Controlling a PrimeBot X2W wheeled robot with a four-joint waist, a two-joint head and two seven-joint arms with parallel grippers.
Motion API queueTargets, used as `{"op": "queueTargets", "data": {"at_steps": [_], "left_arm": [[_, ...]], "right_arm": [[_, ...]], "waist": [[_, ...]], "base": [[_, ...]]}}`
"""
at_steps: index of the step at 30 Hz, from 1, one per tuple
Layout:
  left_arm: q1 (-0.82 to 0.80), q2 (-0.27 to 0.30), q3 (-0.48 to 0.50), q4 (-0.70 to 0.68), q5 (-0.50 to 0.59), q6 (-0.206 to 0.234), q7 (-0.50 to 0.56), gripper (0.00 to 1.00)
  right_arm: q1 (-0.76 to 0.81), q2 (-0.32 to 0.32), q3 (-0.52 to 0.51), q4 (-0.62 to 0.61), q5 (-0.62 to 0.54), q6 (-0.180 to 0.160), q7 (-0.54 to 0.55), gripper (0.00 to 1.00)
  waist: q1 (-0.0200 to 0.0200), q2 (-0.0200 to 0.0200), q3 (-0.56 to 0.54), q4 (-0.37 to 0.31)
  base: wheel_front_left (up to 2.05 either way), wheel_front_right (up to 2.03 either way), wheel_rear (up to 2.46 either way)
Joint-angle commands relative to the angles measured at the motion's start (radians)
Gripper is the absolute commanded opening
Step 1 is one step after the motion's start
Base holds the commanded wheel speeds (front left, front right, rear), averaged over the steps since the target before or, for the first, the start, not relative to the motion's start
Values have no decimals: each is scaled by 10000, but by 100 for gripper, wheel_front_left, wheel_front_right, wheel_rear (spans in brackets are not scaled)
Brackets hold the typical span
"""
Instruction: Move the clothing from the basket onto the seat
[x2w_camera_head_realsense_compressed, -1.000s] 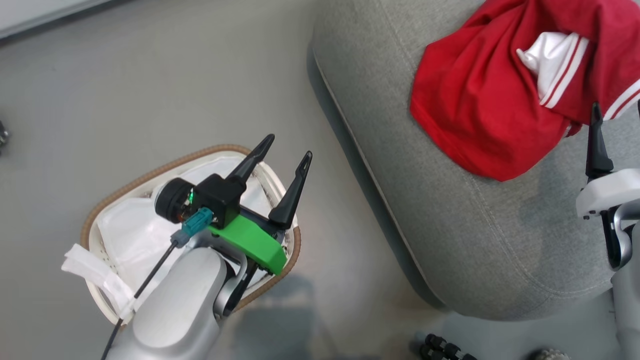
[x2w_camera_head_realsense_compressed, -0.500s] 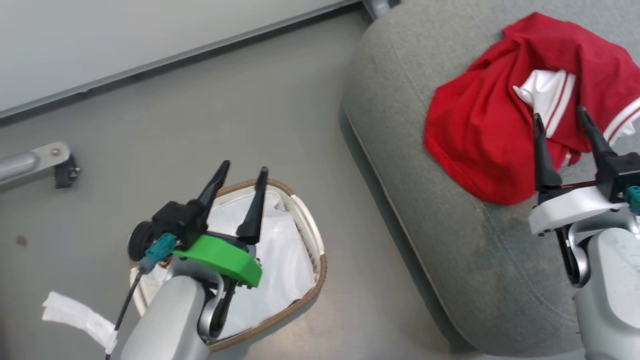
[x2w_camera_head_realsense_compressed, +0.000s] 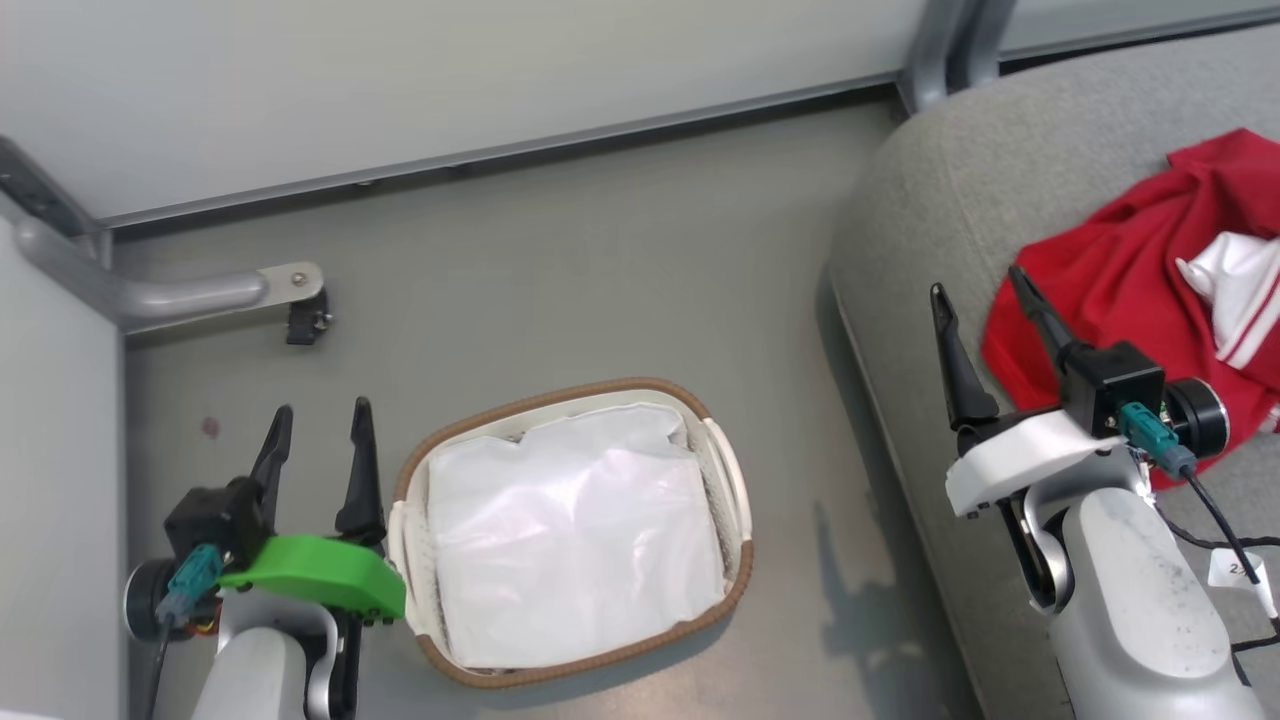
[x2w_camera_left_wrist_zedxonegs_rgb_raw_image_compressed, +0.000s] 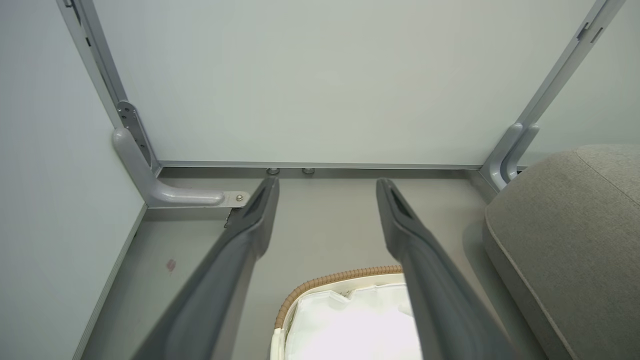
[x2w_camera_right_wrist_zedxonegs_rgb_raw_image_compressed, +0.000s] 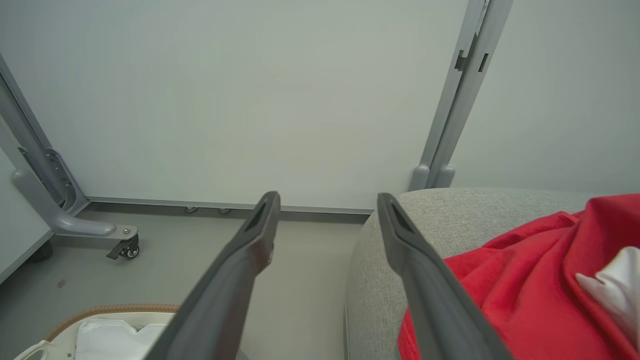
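At about 9 o'clock in the head view, one grey metal foot (x2w_camera_head_realsense_compressed: 190, 295) with one small black caster (x2w_camera_head_realsense_compressed: 305, 322) rests on the grey floor (x2w_camera_head_realsense_compressed: 560, 260). Near 8 o'clock is the left gripper (x2w_camera_head_realsense_compressed: 322, 406). Its two dark fingers are spread apart with nothing between them, and their tips point toward 12 o'clock. Just to its 3 o'clock side, around 6 o'clock of the view, one oval basket (x2w_camera_head_realsense_compressed: 560, 390) sits on the floor. It has a brown woven rim and two white side handles (x2w_camera_head_realsense_compressed: 726, 455), and one crumpled white liner (x2w_camera_head_realsense_compressed: 570, 540) lies inside. The left gripper is close beside the basket's nearer handle; whether they touch cannot be told. Between 1 and 4 o'clock is one large grey seat (x2w_camera_head_realsense_compressed: 900, 230), well apart from the basket with bare floor between them. The right gripper (x2w_camera_head_realsense_compressed: 977, 280) hovers over the seat's rounded edge at about 3 o'clock, its two fingers also held wide and gripping nothing. One red garment (x2w_camera_head_realsense_compressed: 1110, 290) with white striped trim lies bunched on the seat at the gripper's 3 o'clock side. In the right wrist view the finger nearer the cloth crosses in front of its edge, but contact cannot be made out. In all there are two grippers and four fingers, both grippers empty, plus one basket and one garment, and the garment is on the seat.
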Motion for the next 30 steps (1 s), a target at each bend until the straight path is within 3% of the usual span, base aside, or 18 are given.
{"op": "queueTargets", "data": {"at_steps": [1, 10, 24, 25, 30], "left_arm": [[262, -46, 184, 31, 159, 17, 3, 100], [883, -261, 1235, 49, 820, -12, 5, 100], [2127, -339, 1370, 152, 497, -41, 4, 100], [2031, -347, 1352, 167, 490, -21, 1, 0], [2121, -453, 1317, 617, 443, -21, 6, 0]], "right_arm": [[217, 39, -2, 64, -65, -14, -1, 100], [771, 126, -367, 453, -215, -14, -1, 100], [2059, 133, -546, 475, 238, -14, -1, 100], [1968, 174, -521, 494, 221, 0, 0, 0], [2294, 278, -489, 943, 221, 0, 15, 0]], "waist": [[1, 0, -446, 563], [1, 0, -948, 993], [1, 0, -1899, 976], [1, 0, -1832, 990], [1, 0, -1866, 988]], "base": [[0, 0, 0], [0, 0, 0], [0, 0, 0], [0, 0, 0], [0, 0, 0]]}}
